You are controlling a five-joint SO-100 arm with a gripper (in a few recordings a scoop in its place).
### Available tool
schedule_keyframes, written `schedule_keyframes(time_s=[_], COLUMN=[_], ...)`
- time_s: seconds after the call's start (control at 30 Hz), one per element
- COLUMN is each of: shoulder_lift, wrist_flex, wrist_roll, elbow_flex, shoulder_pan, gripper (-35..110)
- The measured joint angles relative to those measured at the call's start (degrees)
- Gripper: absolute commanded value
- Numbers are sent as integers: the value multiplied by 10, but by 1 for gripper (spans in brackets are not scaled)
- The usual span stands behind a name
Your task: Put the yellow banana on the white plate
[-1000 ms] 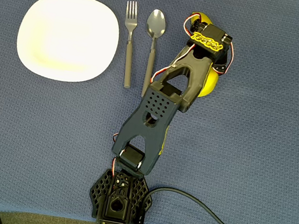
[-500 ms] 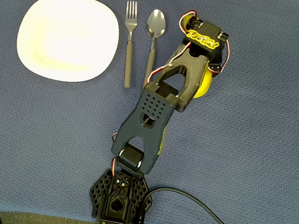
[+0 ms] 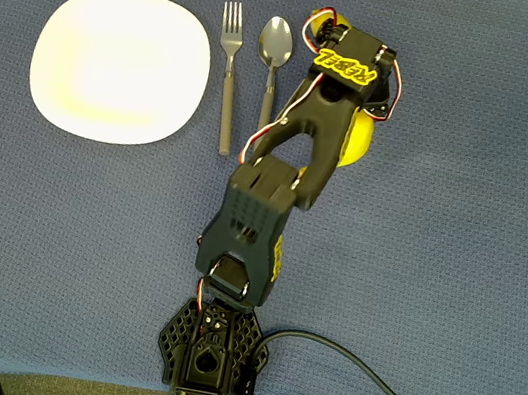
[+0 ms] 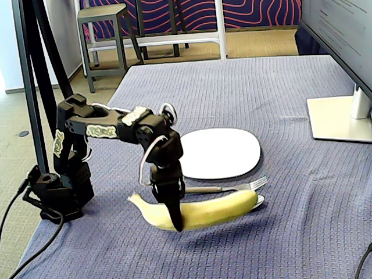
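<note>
Fixed view, claw (image 4: 174, 220) gripping yellow banana (image 4: 218, 210) midway

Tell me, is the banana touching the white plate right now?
Apart. In the fixed view the banana is in the end effector, with the fork and blue cloth between it and the white plate.

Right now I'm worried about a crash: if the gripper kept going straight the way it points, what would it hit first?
The gripper points straight down, shut on the yellow banana. Its first contact would probably be the blue tablecloth just beneath, though the gap is hard to judge.
</note>
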State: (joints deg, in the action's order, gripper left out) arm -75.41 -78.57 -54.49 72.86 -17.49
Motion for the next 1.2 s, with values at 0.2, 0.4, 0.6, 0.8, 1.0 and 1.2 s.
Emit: schedule_keyframes(time_s=[0.2, 0.4, 0.6, 0.8, 1.0, 1.2], shoulder_lift=[-120, -201, -258, -301, -303, -303], wrist_flex=[4, 29, 109, 192, 253, 336], wrist_roll=[47, 81, 163, 265, 313, 325], elbow_flex=[97, 175, 232, 290, 327, 385], shoulder_pan=[24, 76, 163, 245, 342, 414], gripper=[0, 0, 0, 0, 0, 0])
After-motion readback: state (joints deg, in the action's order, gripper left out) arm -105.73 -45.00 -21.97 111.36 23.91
